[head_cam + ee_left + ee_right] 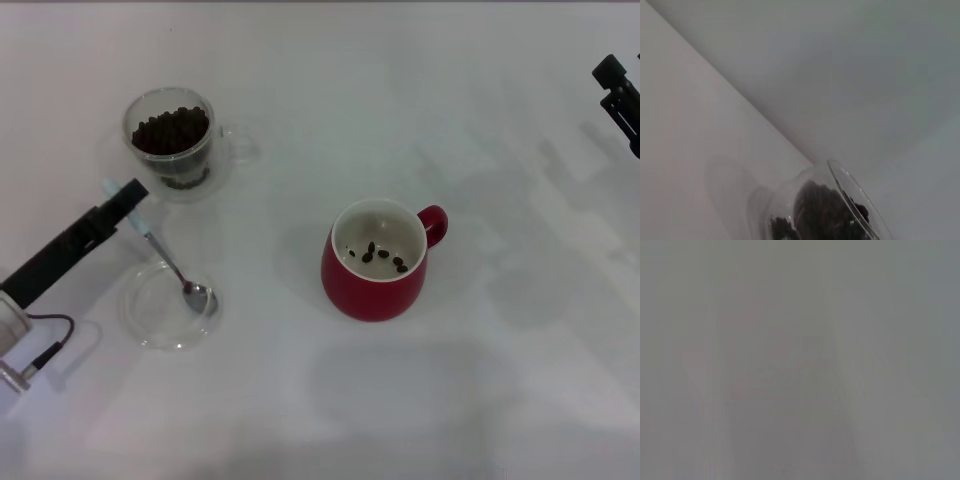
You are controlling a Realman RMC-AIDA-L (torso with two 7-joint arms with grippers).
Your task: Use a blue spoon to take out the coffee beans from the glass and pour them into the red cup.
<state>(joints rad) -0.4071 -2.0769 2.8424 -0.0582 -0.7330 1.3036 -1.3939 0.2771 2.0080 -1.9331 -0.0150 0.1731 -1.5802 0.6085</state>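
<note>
left jaws (132,200): at left-centre of head view, closed on the pale-blue handle end of the blue spoon (172,262); pinching it as far as can be seen, the tips themselves mostly hidden by the black gripper body.
spoon: runs down-right from the jaws; silver bowl rests in a flat clear dish (140,310) at lower left. Bowl looks empty, no beans on it.
left arm: black forearm comes in from lower-left edge, slants up-right, low over the desk (300,420); cable loop near its base.
glass (172,140): upper left, just above the jaws, apart from them; well filled w/ coffee beans (170,130). Left wrist view shows its rim and dark beans (825,210) at bottom of frame.
red cup (378,260): centre, handle to upper right; a few beans (380,256) on its white floor.
progress: judged partway. Some beans already in the cup, most are in the glass. Spoon parked in dish, so either between scoops or being set down; can't tell which.
left to do: if more wanted, go scoop from glass, carry right, tip into cup.
right gripper (622,95): top-right edge, well away, idle; jaws open. Right wrist view is blank grey.
</note>
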